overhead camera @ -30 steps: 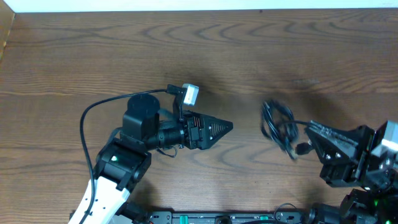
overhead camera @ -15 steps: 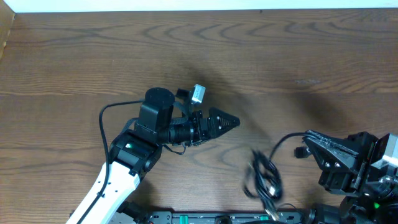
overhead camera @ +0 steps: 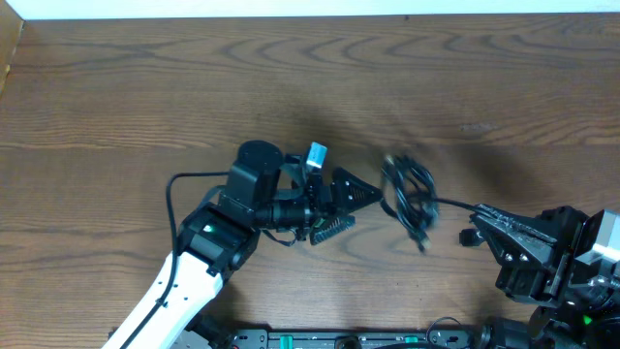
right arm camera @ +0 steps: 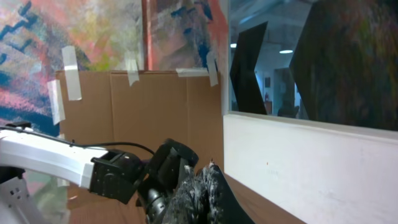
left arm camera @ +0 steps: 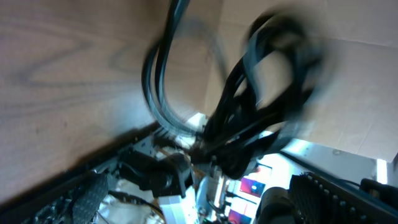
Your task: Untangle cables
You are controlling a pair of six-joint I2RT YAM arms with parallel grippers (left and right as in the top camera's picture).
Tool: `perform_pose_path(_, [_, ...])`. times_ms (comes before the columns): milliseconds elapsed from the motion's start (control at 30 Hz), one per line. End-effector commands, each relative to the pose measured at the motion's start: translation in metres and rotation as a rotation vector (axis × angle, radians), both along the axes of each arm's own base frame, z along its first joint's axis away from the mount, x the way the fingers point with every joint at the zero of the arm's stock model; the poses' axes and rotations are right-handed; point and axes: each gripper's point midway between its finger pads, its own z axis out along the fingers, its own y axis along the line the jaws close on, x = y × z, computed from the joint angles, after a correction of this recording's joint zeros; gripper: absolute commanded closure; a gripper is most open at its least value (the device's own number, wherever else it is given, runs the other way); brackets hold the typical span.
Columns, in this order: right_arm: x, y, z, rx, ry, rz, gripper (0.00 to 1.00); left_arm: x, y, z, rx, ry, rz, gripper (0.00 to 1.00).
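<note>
The cables (overhead camera: 408, 191) are one knotted bunch; nothing separated yet. The right fingers (overhead camera: 496, 216) pinch a strand; left fingers (overhead camera: 355, 188) open.

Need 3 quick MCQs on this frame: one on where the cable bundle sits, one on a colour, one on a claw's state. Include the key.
1. In the overhead view, where is the cable bundle?
A. Between the two claws
B. At the table's far left edge
C. Under the left arm's base

2. What colour is the cable bundle?
A. White
B. Red
C. Black

3. What state is the left claw in?
A. Shut on the cable bundle
B. Open
C. Out of view

Key:
1 A: it sits between the left claw and the right claw.
2 C: every cord in it looks black.
3 B: its fingers stand wide apart beside the bundle.
</note>
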Motion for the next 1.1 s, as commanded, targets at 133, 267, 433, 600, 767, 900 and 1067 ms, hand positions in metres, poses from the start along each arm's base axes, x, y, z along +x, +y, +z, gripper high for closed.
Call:
perform_pose_path(133, [-0.005,0.001,0.006,-0.003,-0.044,-0.011,0.99,-0.011,-0.015,-0.003,0.0,0.131,-0.023,0.02])
perform_pose_path(267, [-0.006,0.002,0.004,-0.012,-0.042,-0.005,0.99,-0.014,-0.018,-0.005,0.003,0.159,-0.025,0.02])
perform_pose_path(433, [-0.007,0.003,0.003,-0.022,-0.039,0.002,0.99,-0.014,-0.018,-0.005,0.003,0.165,-0.023,0.02])
perform_pose_path(600, [-0.007,0.003,0.003,-0.021,-0.037,0.003,0.99,-0.016,-0.02,-0.006,0.004,0.166,-0.032,0.02])
perform_pose_path(767, [-0.007,0.003,0.003,-0.022,-0.037,0.003,0.99,-0.022,-0.026,-0.008,0.015,0.177,-0.038,0.02])
perform_pose_path(900, [-0.007,0.003,0.003,-0.022,-0.037,0.003,0.99,-0.027,-0.03,-0.01,0.026,0.17,-0.046,0.02])
perform_pose_path(1067, [-0.007,0.003,0.003,-0.021,-0.037,0.003,0.99,-0.025,-0.031,-0.012,0.037,0.161,-0.031,0.02])
